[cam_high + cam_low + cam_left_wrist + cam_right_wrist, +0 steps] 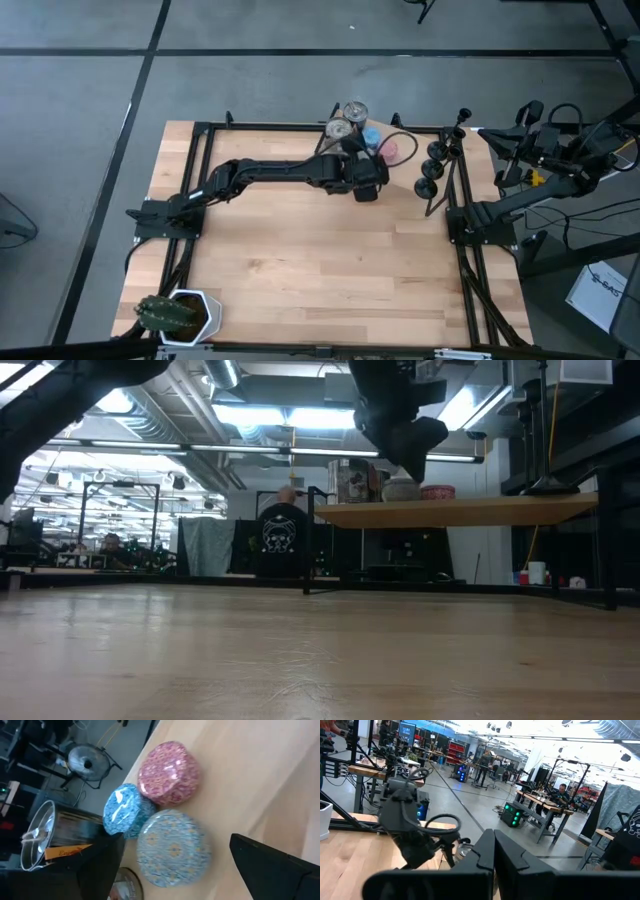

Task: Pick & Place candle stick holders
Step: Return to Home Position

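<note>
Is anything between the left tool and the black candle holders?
Nothing visible. From above, only bare wood lies between the left tool and the nearest of the candle stick holders. The candles and cans sit off to the side. The right tool waits aside.

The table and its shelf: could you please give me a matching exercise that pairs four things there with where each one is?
Things
1. pink candle
2. potted plant
3. candle stick holders
4. left gripper

Places
A. corner of the table on the left arm's side, away from the shelf
B. in a row by the table's right edge
C. open, above the table in front of the shelf
D. on the shelf, beside the blue candle

Pairs: 1-D; 2-A; 3-B; 4-C
</note>
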Controlling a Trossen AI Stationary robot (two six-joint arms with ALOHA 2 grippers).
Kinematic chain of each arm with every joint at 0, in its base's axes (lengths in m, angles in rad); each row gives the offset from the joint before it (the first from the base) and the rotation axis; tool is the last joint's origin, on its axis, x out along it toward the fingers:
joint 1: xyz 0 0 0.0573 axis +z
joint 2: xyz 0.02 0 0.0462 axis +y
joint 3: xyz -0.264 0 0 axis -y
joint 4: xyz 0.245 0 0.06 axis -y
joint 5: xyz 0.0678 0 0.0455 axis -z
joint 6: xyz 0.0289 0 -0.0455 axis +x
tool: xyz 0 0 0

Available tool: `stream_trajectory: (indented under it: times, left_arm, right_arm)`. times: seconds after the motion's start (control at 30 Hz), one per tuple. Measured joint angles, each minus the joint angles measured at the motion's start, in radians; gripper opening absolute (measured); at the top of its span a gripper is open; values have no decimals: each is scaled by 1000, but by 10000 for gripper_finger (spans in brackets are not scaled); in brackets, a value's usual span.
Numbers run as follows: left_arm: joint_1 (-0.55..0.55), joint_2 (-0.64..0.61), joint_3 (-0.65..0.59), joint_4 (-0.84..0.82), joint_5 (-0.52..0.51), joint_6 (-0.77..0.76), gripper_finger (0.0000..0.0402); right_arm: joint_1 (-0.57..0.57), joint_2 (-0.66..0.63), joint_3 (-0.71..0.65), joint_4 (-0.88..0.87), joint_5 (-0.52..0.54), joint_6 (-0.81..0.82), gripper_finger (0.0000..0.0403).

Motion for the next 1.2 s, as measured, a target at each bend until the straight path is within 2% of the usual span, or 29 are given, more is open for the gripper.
stream_trajectory:
  times: [0.5,0.8,1.0,1.2]
  left_arm:
    - [-70,-22,0,-102,14,47,303]
    - [-97,-47,0,-250,40,-55,226]
    - [-120,-61,0,-290,195,-61,163]
    - [-140,-66,0,-339,244,-92,112]
  right_arm:
    - [0,0,0,0,0,0,5]
    - [0,0,0,0,0,0,5]
    - [0,0,0,0,0,0,5]
    - [0,0,0,0,0,0,5]
